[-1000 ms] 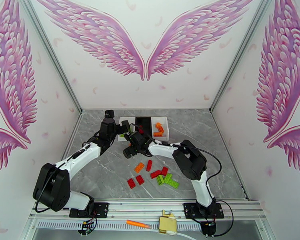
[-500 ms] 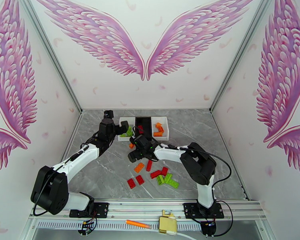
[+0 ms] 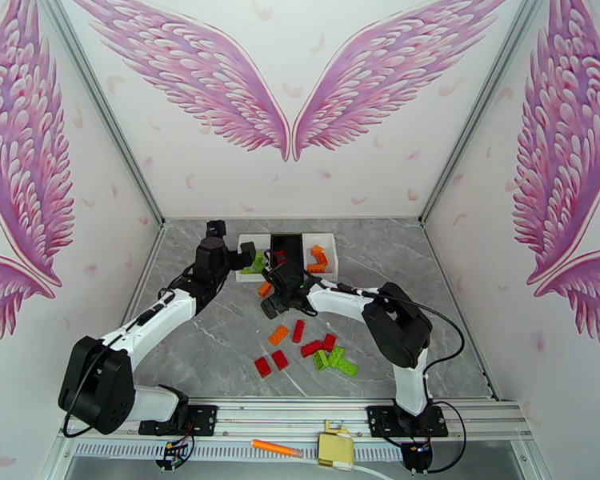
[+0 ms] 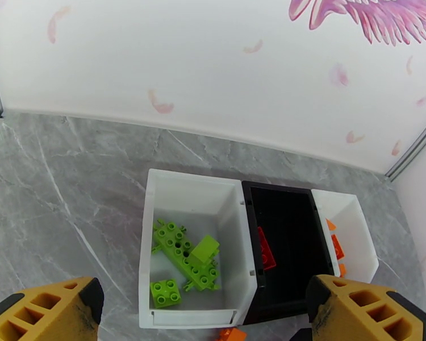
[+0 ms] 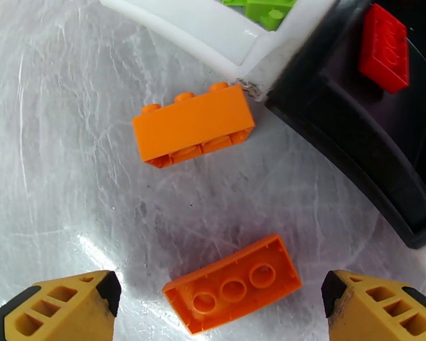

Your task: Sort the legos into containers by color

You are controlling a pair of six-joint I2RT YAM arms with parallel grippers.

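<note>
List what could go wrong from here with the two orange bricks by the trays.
1. The upside-down orange brick lies flat under the open right hand; closing may skid it across the smooth table instead of gripping it.
2. The side-lying orange brick sits right by the corners of the white tray and black tray; a nudge could shove them.
3. The left hand hovers open over that white tray; the arms could clash.

White arm links [image 3: 160, 318], black joints [image 3: 396, 326], black cables [image 3: 452, 338], yellow ribbed jaws
</note>
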